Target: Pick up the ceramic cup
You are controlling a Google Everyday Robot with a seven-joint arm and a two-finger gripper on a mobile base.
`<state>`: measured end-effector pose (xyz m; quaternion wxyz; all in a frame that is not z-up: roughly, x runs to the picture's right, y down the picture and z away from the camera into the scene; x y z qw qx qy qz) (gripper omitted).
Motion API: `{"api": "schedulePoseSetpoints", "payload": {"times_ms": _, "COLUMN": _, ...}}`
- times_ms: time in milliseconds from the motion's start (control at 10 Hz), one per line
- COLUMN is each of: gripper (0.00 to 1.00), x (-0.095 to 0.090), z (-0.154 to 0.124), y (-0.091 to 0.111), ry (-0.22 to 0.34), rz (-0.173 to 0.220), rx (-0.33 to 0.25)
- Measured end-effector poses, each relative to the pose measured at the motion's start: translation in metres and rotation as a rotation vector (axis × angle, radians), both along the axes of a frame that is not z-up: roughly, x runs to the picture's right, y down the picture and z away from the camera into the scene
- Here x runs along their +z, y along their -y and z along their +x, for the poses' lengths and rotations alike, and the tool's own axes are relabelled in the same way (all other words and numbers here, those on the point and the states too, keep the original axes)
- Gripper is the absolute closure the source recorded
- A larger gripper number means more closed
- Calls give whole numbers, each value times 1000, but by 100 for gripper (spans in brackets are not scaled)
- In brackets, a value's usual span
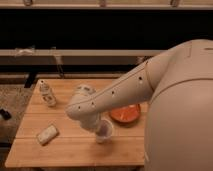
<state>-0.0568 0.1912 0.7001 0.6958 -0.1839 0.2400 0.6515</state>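
Observation:
The ceramic cup [104,131] is a small white round cup standing on the wooden table [65,150], just left of the orange plate [126,114]. My gripper [98,129] hangs at the end of the white arm, right at the cup's left side and rim, partly covering it. The arm's wrist hides where the gripper meets the cup.
A slim white bottle [47,93] stands at the table's far left. A pale flat packet [47,134] lies near the front left. A dark shelf and rail run behind the table. My white arm fills the right side of the view.

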Motion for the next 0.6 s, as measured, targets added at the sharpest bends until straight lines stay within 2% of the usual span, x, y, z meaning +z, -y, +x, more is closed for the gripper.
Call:
{"api": "schedulePoseSetpoints", "payload": {"times_ms": 300, "gripper": 100, "x": -20, "z": -2, "y": 23, "ry": 31, "rz": 32, "rx": -22}}
{"api": "schedulePoseSetpoints", "payload": {"times_ms": 600, "gripper": 100, "x": -31, "z": -6, "y": 36, "ry": 62, "rz": 31, "rx": -42}}
